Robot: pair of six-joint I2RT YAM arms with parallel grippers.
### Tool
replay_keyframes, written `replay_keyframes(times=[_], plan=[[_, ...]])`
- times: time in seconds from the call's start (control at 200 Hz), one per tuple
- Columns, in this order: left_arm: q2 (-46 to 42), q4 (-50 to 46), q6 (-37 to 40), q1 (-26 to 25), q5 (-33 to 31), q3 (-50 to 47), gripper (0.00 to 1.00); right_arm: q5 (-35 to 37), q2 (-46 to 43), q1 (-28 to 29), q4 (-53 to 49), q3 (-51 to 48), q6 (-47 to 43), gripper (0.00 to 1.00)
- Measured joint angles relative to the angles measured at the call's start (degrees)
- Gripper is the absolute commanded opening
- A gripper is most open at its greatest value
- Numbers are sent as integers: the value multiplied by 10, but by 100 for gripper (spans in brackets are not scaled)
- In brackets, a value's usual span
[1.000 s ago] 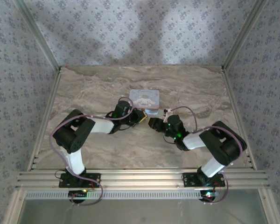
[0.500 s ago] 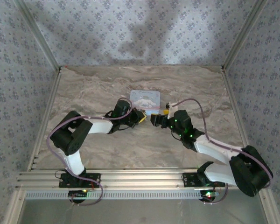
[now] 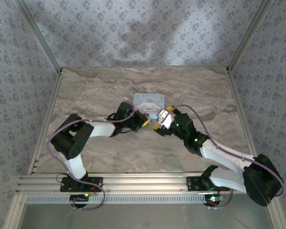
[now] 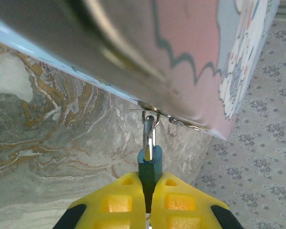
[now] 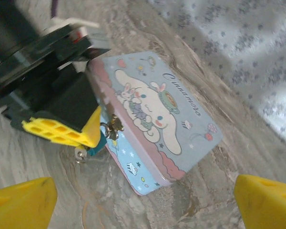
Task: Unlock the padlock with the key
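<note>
Two yellow-tipped tools from above, left pincer (image 3: 147, 120) and right pincer (image 3: 160, 120), close together beside a light-blue cartoon-printed rectangular tin (image 3: 150, 101) on the marbled tabletop (image 3: 95, 90); from left wrist, clamped on the tiny blue-bodied padlock (image 4: 149, 164) hooked through the tin's clasp; from right wrist, spread wide apart.

Marbled table (image 3: 95, 90), light-blue cartoon tin (image 3: 150, 101) on it
</note>
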Motion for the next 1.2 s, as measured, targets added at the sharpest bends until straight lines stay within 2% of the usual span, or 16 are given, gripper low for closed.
replay_keyframes(times=[0.185,0.39,0.53,0.66,0.944,1.044,1.204], plan=[[0,-2,-16,-1,8,1,0,37,47,40,17,-9,-115,97],[0,-1,-30,-1,12,2,0,49,123,58,73,-25,-172,92],[0,-1,-38,-5,13,2,0,47,163,58,108,-25,-182,87],[0,-1,-44,-7,15,2,0,38,183,58,135,-24,-181,78],[0,0,-53,-7,17,2,0,30,208,57,171,-24,-166,60],[0,0,-53,-7,17,2,0,28,213,57,179,-23,-165,58],[0,0,-55,-7,17,2,0,28,223,53,185,-20,-163,48]])
